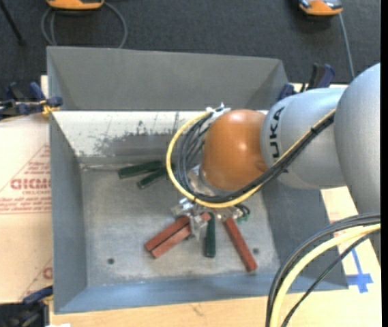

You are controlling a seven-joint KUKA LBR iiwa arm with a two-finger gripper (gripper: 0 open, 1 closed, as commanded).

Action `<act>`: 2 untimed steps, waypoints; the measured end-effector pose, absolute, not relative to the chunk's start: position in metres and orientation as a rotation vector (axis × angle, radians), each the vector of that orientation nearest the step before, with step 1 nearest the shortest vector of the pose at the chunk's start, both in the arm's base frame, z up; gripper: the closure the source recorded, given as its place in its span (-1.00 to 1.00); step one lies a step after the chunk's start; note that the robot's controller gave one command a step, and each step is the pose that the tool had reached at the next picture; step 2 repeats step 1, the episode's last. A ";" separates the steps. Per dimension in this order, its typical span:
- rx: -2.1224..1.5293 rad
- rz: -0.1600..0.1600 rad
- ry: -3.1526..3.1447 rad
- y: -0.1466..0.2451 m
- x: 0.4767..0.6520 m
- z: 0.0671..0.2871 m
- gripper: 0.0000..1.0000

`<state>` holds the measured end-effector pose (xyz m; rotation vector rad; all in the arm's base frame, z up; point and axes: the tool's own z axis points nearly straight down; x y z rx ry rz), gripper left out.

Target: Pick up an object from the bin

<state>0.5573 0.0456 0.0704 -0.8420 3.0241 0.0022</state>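
Where the floor of the bin [112, 251] comes nearest, red-brown stick [241, 245]: right of centre, long axis far-left to near-right, near end points at the near-right corner.
Dark green stick [209, 240]: just left of it, long axis near-to-far, almost straight, far end under the gripper.
Red-brown block [168, 238]: left of the green one, thicker, long axis near-left to far-right, far-right end points at the gripper.
Layout: all three fan toward the near side from one spot, far ends close together.
Gripper [192, 218]: low over that spot, mid-bin; arm [316, 135] comes in from the right.
Gripper state: apart or together, cannot tell; orange cover [231, 148] and cables [171, 157] block it.
Key relation: block lies near-left of the gripper, its end just beside the metal tip; touching or not, cannot tell.
Judgement: block looks the likeliest pick; the grip should close across its long axis.
Risk: green stick's end crowds the same spot.
Dark green pair [142, 172]: far-left, by the far wall [132, 131], well apart from the gripper, long axes roughly left-right.
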 end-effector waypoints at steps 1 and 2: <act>-0.977 -0.005 2.972 0.048 0.616 0.214 1.00; -0.977 -0.005 2.972 0.048 0.616 0.214 1.00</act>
